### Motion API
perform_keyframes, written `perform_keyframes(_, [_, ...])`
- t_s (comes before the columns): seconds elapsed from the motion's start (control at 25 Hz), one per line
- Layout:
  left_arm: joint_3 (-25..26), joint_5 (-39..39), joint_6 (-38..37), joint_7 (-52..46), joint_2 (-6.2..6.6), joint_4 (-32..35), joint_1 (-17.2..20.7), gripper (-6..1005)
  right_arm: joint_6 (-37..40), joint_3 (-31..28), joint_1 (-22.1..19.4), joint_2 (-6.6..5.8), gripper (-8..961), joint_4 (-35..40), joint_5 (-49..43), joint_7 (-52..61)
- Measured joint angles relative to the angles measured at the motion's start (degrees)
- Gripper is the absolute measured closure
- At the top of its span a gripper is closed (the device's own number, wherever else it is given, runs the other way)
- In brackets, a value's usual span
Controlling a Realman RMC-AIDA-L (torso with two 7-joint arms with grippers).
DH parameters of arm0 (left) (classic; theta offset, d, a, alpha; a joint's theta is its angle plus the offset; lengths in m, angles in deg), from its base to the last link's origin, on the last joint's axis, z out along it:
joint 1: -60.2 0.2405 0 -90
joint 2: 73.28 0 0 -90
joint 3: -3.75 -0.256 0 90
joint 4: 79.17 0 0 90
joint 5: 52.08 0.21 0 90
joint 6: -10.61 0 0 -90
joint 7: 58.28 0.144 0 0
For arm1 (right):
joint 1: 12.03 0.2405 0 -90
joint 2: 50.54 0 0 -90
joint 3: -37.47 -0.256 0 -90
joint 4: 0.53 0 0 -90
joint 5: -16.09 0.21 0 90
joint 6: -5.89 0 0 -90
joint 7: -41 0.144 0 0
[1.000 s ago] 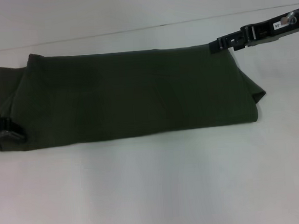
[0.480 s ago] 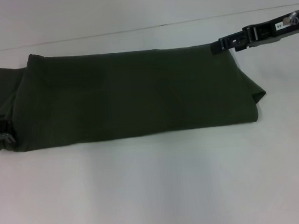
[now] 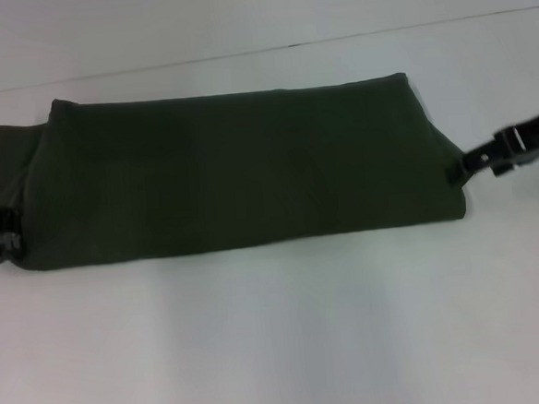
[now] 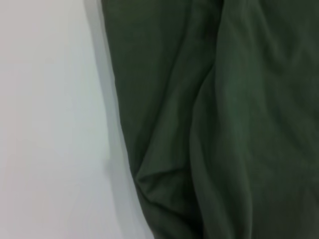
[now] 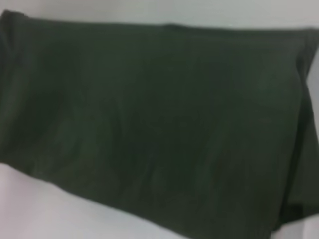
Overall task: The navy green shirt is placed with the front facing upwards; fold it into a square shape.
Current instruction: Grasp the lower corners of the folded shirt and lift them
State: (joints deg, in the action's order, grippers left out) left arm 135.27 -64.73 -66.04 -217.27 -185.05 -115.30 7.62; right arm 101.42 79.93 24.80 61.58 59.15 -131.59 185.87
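Note:
The navy green shirt (image 3: pixel 230 168) lies folded into a long dark olive band across the white table, with no lettering or collar showing. My left gripper (image 3: pixel 2 241) sits at the band's near left corner, mostly cut off by the picture edge. My right gripper (image 3: pixel 460 170) reaches in from the right and hovers above the middle of the band's right edge. The left wrist view shows creased shirt cloth (image 4: pixel 224 124) beside bare table. In the right wrist view the shirt (image 5: pixel 149 114) fills most of the picture. Neither wrist view shows fingers.
The white table (image 3: pixel 279 331) extends in front of the shirt. A thin dark seam (image 3: pixel 332 40) runs across the table behind the shirt. Nothing else stands on the surface.
My right gripper has moved from the shirt's far right corner toward me to the middle of its right edge. The flap that stuck out there still partly shows. My left gripper drew slightly left.

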Motion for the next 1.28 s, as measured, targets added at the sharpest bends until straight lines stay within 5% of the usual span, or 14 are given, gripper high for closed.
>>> perform_keyframes(1.28, [-0.7,0.0,0.0,0.2,-0.2,-1.1,-1.4,961,-15.9,-0.9,0.0,2.05,8,-14.6,2.3,-0.1])
